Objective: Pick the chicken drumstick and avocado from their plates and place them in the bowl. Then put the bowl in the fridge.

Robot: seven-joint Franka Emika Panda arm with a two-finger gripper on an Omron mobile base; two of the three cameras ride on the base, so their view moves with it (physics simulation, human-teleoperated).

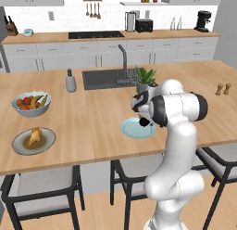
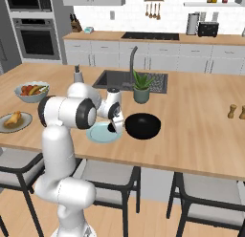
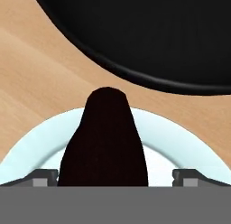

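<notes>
The dark avocado (image 3: pixel 104 142) stands on the pale light-blue plate (image 3: pixel 171 142), between my gripper's (image 3: pixel 116 175) fingers. The fingers (image 3: pixel 45 175) sit apart on either side of it, with a gap showing on the right, so the gripper is open. From the base views, the gripper (image 1: pixel 147 121) (image 2: pixel 116 127) is down at that plate (image 1: pixel 132 130) (image 2: pixel 98 134) on the island counter. The black bowl (image 2: pixel 142 126) (image 3: pixel 149 33) sits just past the plate. The chicken drumstick (image 1: pixel 34 136) (image 2: pixel 13 118) lies on the grey plate (image 1: pixel 21 146) (image 2: pixel 6 127), far to the left. The fridge is out of view.
A pale fruit bowl (image 1: pixel 31 104) (image 2: pixel 31 91) stands behind the grey plate. A potted plant (image 1: pixel 146 78) (image 2: pixel 141 88) and the sink (image 1: pixel 104 78) lie beyond the bowl. A soap dispenser (image 1: pixel 71 81) and shakers (image 1: pixel 222 89) stand on the island. Stools (image 1: pixel 41 182) line its near edge.
</notes>
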